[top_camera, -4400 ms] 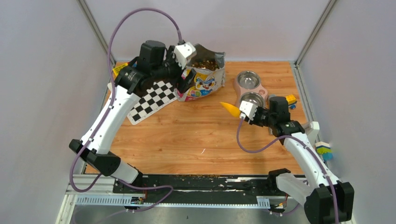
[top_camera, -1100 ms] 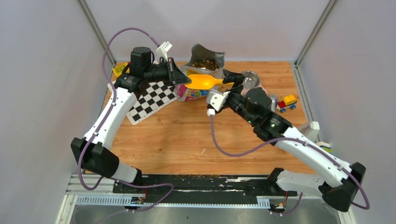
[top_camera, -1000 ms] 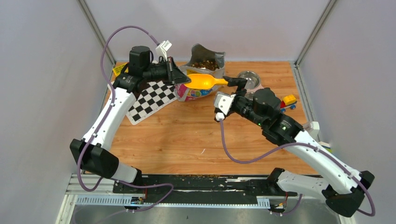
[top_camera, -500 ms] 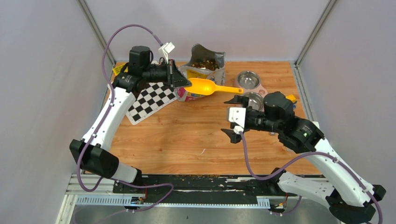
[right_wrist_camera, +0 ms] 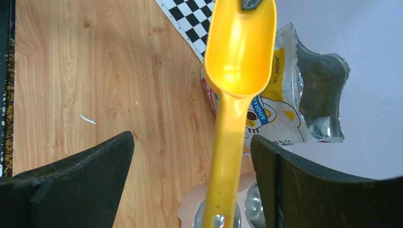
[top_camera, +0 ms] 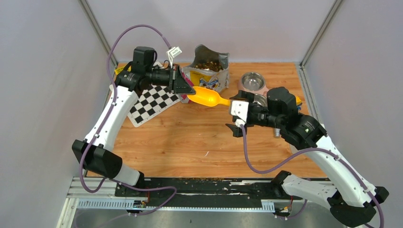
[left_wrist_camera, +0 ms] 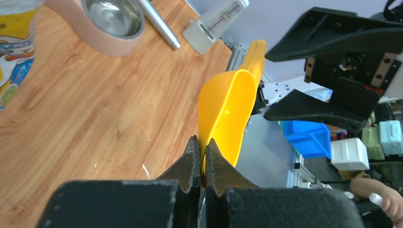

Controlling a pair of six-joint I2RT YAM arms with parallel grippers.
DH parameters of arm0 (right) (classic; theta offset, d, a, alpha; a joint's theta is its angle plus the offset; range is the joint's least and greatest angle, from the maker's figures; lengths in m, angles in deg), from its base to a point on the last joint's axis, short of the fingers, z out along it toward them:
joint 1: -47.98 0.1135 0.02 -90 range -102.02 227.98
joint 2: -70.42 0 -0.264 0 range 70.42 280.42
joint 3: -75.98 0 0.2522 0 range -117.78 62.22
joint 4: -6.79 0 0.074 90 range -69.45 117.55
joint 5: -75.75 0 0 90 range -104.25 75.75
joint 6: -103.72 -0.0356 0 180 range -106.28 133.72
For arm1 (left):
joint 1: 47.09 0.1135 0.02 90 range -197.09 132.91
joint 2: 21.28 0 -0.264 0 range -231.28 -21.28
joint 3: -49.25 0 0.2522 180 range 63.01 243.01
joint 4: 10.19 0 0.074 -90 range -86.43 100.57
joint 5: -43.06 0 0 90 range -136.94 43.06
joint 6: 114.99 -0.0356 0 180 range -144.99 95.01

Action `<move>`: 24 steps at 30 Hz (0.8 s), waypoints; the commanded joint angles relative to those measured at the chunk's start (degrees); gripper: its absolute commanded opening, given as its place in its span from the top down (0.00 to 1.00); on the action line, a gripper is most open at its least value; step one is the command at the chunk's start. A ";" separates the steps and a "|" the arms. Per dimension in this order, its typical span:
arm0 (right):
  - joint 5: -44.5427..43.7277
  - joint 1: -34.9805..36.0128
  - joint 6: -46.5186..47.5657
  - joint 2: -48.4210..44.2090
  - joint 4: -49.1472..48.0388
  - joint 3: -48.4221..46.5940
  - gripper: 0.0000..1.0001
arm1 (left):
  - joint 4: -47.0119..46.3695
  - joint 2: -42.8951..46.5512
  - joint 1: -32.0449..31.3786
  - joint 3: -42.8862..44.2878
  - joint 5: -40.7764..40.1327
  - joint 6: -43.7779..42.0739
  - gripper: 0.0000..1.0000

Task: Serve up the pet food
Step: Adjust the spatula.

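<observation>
From above: early days, with the pet food (top_camera: 209, 65) only inside the open bag (top_camera: 210, 83) at the back and the steel bowl (top_camera: 252, 81) bare (scooping and pouring yet to come, seemingly). From the left wrist: left gripper (left_wrist_camera: 200, 145) pressed together, pinching the rim of the empty yellow scoop (left_wrist_camera: 227, 109). From the right wrist: right gripper (right_wrist_camera: 192, 159) spread wide astride the handle (right_wrist_camera: 226, 152), touching nothing.

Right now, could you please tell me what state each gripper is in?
Left gripper: shut on the yellow scoop.
Right gripper: open around the scoop's handle.
</observation>
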 commanded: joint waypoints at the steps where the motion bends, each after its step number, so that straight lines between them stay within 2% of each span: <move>1: 0.14 -1.75 0.00 -0.03 -5.21 -0.33 0.07 | -2.77 0.62 0.26 1.36 7.65 0.92 1.00; 9: 1.96 -3.66 -1.46 0.04 -7.91 1.82 0.15 | -8.07 1.54 0.67 -1.04 10.85 4.83 1.00; 18: 4.09 -4.91 -2.53 0.15 -9.94 3.66 0.34 | -11.41 2.55 0.88 -2.79 12.49 7.25 1.00; 22: 2.68 -5.27 -2.62 0.17 -11.56 4.65 0.39 | -12.21 2.98 0.95 -3.28 12.72 7.82 1.00; 24: 1.89 -5.39 -2.95 0.30 -12.21 4.87 0.45 | -12.57 3.22 0.97 -3.53 12.71 8.03 1.00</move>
